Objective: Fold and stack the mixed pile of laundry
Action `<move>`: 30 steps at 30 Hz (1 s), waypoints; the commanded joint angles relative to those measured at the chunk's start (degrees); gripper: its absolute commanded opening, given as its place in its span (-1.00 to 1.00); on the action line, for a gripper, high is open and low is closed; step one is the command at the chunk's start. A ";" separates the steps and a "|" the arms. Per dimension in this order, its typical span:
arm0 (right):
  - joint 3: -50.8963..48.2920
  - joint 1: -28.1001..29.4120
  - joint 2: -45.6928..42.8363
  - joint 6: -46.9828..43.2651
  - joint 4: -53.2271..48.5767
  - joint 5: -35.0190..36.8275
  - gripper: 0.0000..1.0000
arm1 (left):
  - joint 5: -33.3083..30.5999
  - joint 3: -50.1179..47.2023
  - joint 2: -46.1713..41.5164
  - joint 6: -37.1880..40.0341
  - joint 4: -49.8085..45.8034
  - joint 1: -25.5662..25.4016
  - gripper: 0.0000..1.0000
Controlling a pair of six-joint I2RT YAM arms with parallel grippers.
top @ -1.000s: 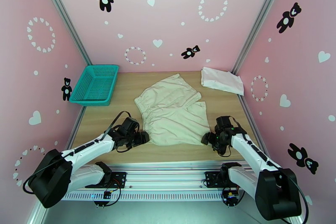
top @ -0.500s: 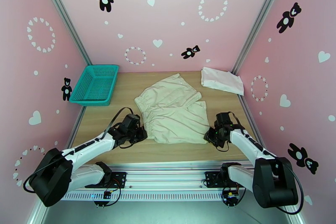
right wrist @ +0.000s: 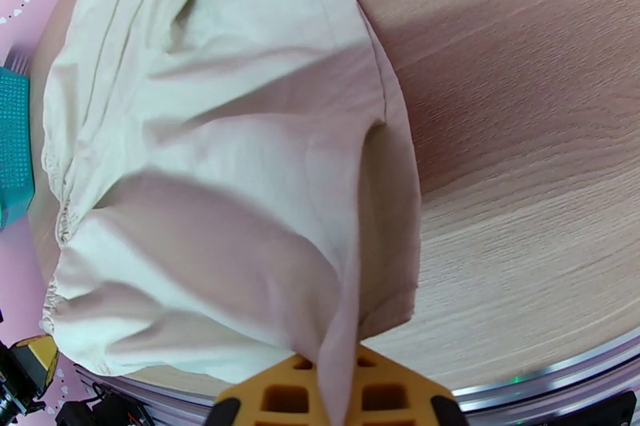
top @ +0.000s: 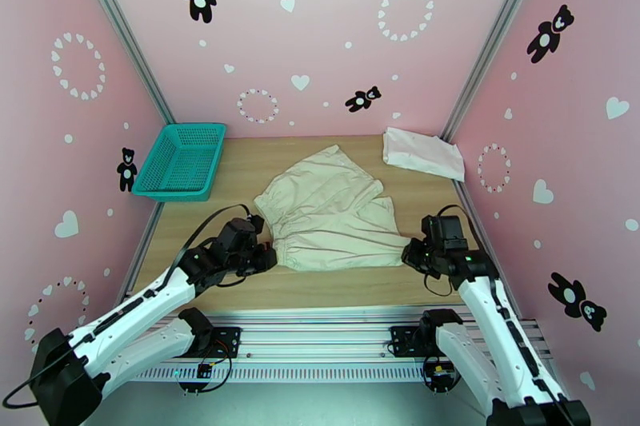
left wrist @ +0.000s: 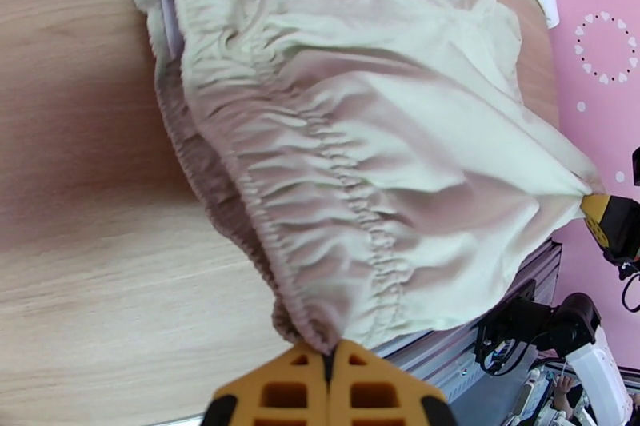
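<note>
Your left gripper (top: 268, 257) is clamped on the cream-beige garment (top: 332, 216). In the left wrist view the yellow fingers (left wrist: 272, 396) are pressed together with the gathered waistband corner pinched at their tips, no gap showing.

Your right gripper (top: 408, 253) is clamped on the same garment. In the right wrist view a fold of the plain hem corner runs down between the closed fingers (right wrist: 400, 400).

The cream-beige garment (left wrist: 360, 140) lies on the table (top: 240, 172) to the right of the teal basket (top: 172, 194), near it but not touching, and nearer the arm bases than the basket is. Its edge on the side away from the basket's back wall is drawn fairly straight between your two grippers. The rest lies spread and wrinkled on the wood, one layer over another. The pinched hem corner (right wrist: 344, 292) rises off the wood, with shadow under it.

The white T-shirt (top: 420, 152) lies folded well right of the basket, in the back right corner at about the basket's depth, apart from the cream garment. Whether it has a chest mark, you cannot tell.

The basket's teal mesh (right wrist: 12, 140) shows at the left edge of the right wrist view, past the garment's gathered side.
</note>
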 commanded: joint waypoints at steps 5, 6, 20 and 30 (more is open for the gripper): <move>15.43 0.14 9.38 -4.83 -4.64 3.70 -1.00 | -11.17 11.10 5.92 3.72 -6.83 0.50 -1.00; 18.36 0.18 12.98 -5.62 -3.22 3.09 -1.00 | -12.32 12.68 7.17 3.94 -6.67 1.44 -1.00; 71.86 6.35 62.38 -14.02 5.44 -0.35 -1.00 | -5.34 19.99 22.03 5.39 7.57 19.69 -1.00; 104.90 9.34 91.91 -13.57 3.01 -6.28 -1.00 | 0.08 19.55 31.15 3.58 10.62 25.57 -1.00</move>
